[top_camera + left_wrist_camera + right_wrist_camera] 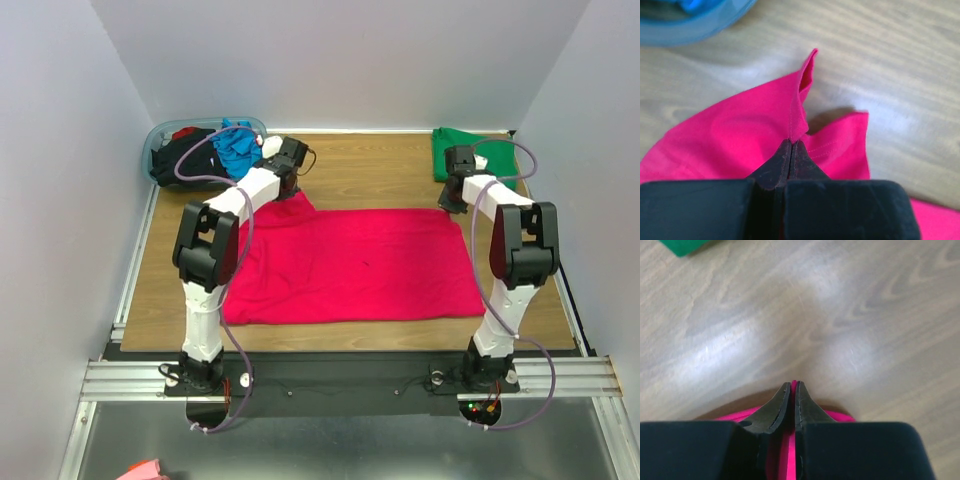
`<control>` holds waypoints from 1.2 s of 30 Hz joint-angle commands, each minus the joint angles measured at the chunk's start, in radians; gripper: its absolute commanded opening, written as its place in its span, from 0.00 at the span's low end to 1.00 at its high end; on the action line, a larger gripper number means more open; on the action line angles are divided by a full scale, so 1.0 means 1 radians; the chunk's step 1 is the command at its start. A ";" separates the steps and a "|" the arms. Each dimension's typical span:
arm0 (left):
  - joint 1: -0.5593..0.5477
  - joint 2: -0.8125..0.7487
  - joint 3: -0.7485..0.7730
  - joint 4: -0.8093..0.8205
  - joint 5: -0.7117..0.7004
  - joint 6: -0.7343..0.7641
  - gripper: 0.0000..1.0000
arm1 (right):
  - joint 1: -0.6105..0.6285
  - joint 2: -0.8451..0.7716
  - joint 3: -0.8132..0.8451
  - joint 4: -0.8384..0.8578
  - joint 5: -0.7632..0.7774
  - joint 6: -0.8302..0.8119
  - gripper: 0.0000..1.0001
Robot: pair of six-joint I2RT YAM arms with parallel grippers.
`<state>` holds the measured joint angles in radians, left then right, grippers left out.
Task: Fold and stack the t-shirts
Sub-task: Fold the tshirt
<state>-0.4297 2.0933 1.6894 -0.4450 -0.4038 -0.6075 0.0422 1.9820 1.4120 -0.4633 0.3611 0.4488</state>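
The left end effector [791, 150] and right end effector [793, 390] each pinched a magenta-red t-shirt [350, 265] corner; the right's thin bite could slip under tension, skewing the fold.

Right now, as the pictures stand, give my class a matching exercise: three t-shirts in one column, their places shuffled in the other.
Things:
1. magenta t-shirt
2. green t-shirt
3. turquoise t-shirt

Places:
A. bundled in the plastic tub
B. spread flat in the centre
C. lying at the far right corner

Pairs: 1-B; 2-C; 3-A
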 commanded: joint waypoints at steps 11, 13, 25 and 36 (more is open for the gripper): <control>-0.093 -0.384 -0.404 -0.066 -0.156 -0.274 0.00 | 0.041 -0.287 -0.214 0.023 -0.033 0.016 0.00; -0.109 -0.418 -0.448 -0.092 -0.182 -0.319 0.00 | 0.042 -0.311 -0.243 0.023 -0.033 0.022 0.00; -0.250 -0.590 -0.646 -0.227 -0.201 -0.578 0.00 | 0.045 -0.486 -0.386 0.023 -0.014 0.024 0.00; -0.313 -0.766 -0.761 -0.336 -0.211 -0.693 0.00 | 0.045 -0.572 -0.438 0.014 0.015 0.013 0.00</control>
<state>-0.7250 1.4128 0.9588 -0.7109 -0.5632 -1.2354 0.0799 1.4502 0.9787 -0.4648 0.3443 0.4671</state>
